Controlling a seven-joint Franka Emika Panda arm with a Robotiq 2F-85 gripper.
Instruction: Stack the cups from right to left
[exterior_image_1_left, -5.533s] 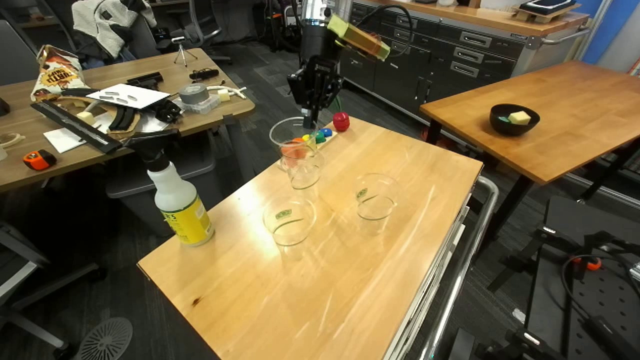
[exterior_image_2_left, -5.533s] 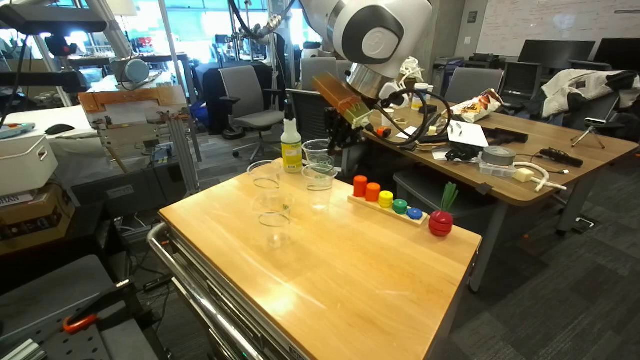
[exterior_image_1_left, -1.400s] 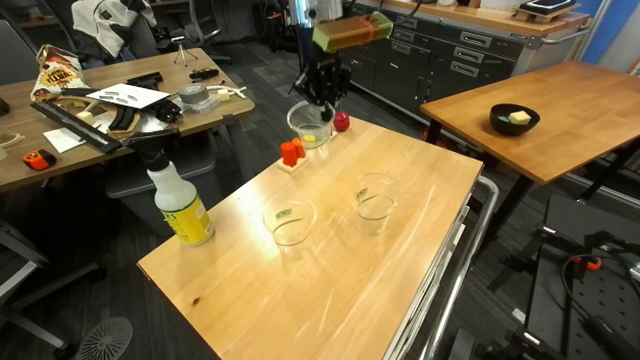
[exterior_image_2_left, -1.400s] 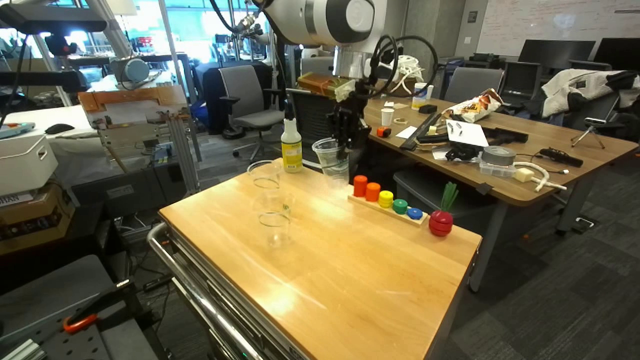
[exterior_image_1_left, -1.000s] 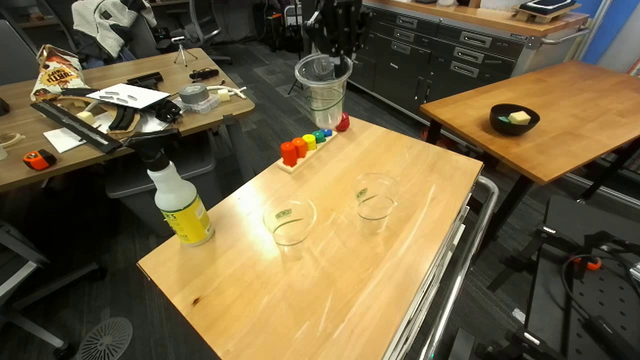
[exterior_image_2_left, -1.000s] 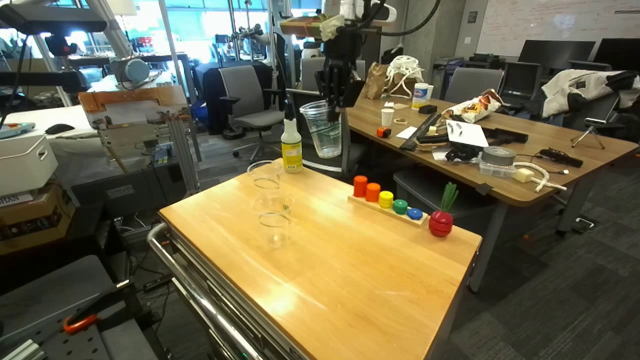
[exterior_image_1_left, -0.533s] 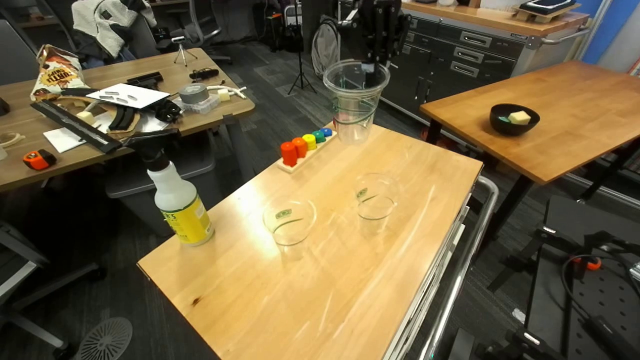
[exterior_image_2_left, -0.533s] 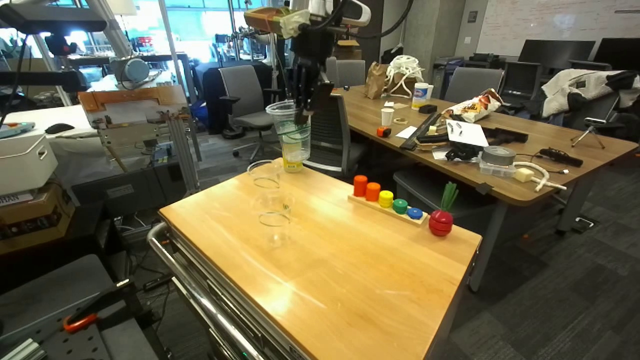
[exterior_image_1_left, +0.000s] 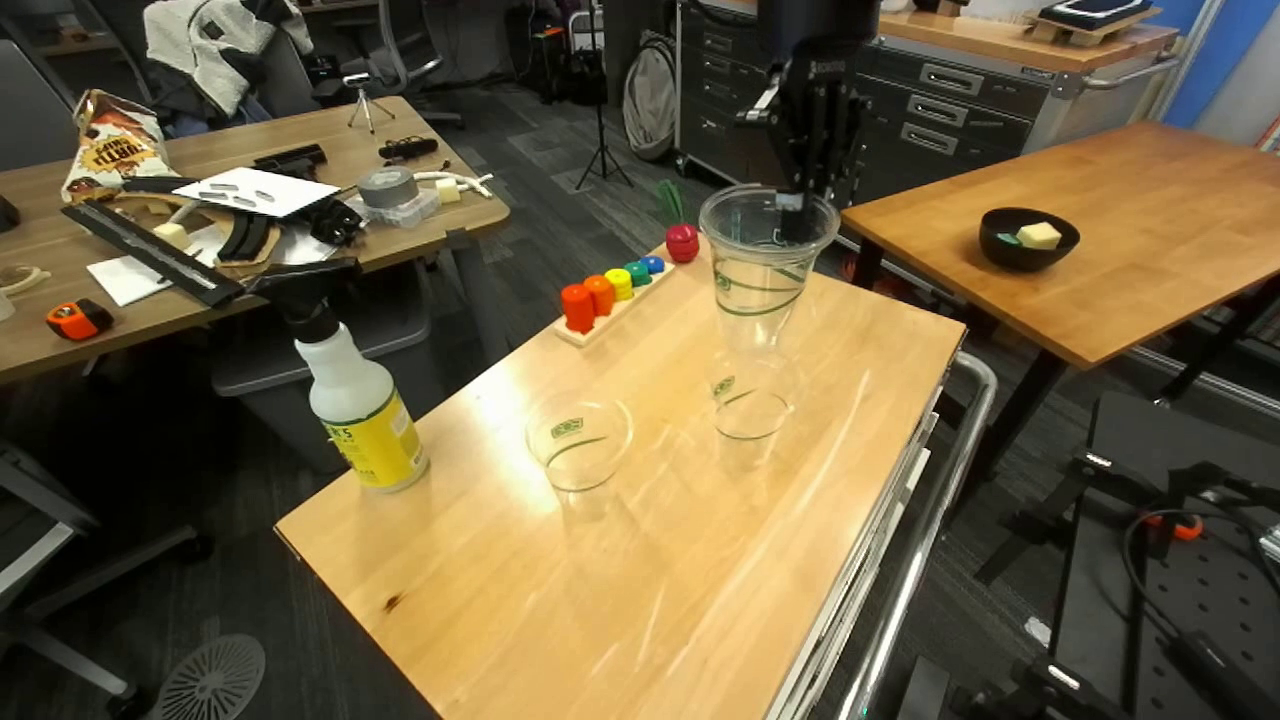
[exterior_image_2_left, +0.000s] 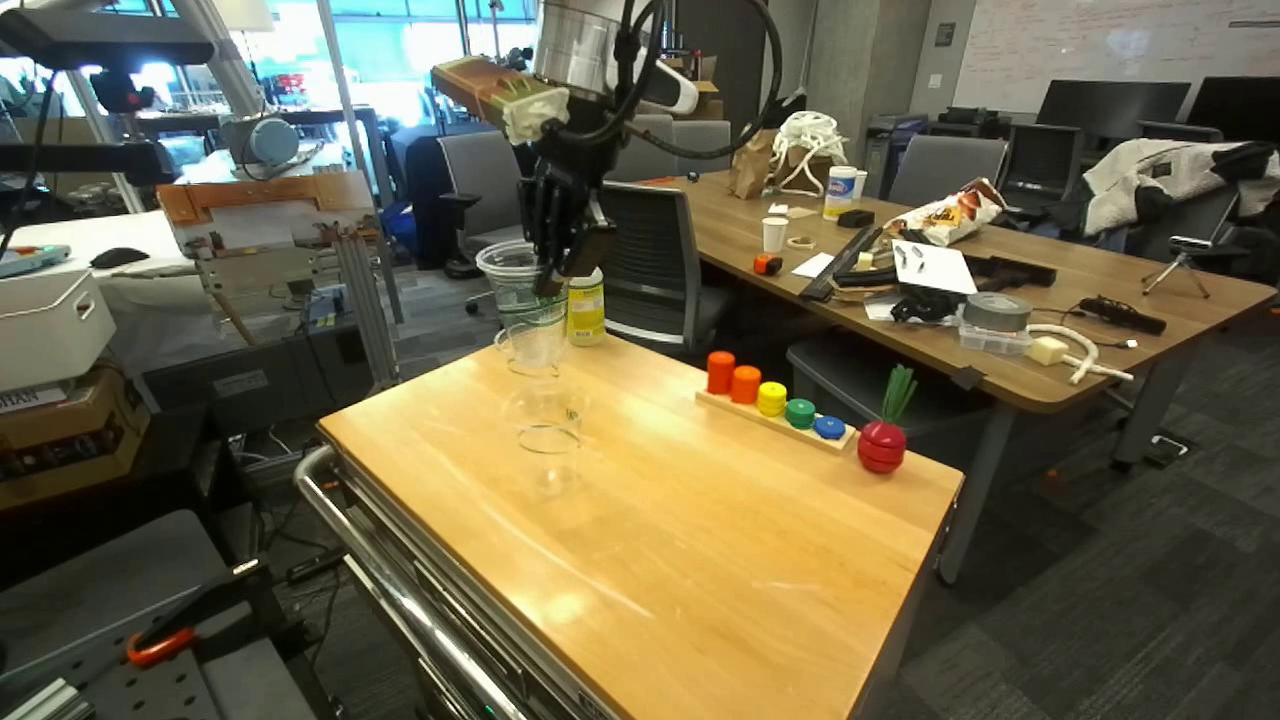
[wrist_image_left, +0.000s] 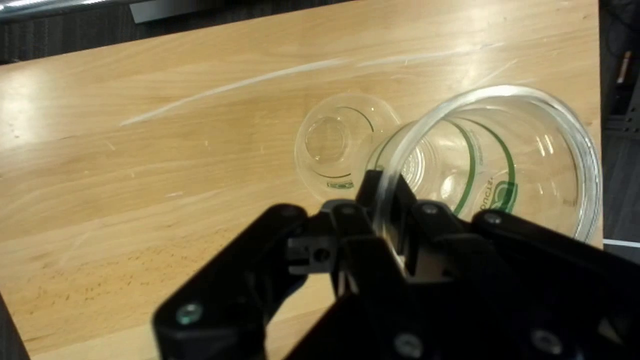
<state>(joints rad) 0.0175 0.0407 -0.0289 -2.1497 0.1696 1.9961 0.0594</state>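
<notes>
Arm (exterior_image_2_left: 578, 48) angled dn; claw (wrist_image_left: 386, 190) pinching nested cups (exterior_image_1_left: 760, 285) at one side, abv tbl (exterior_image_1_left: 650, 600).

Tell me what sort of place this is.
Probably a robotics lab or workshop, judging by the robot arm, a bank of dark drawers and a whiteboard with writing on it.

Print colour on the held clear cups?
Green: curved lines and logo on the clear cups; shows best in the wrist view.
</notes>
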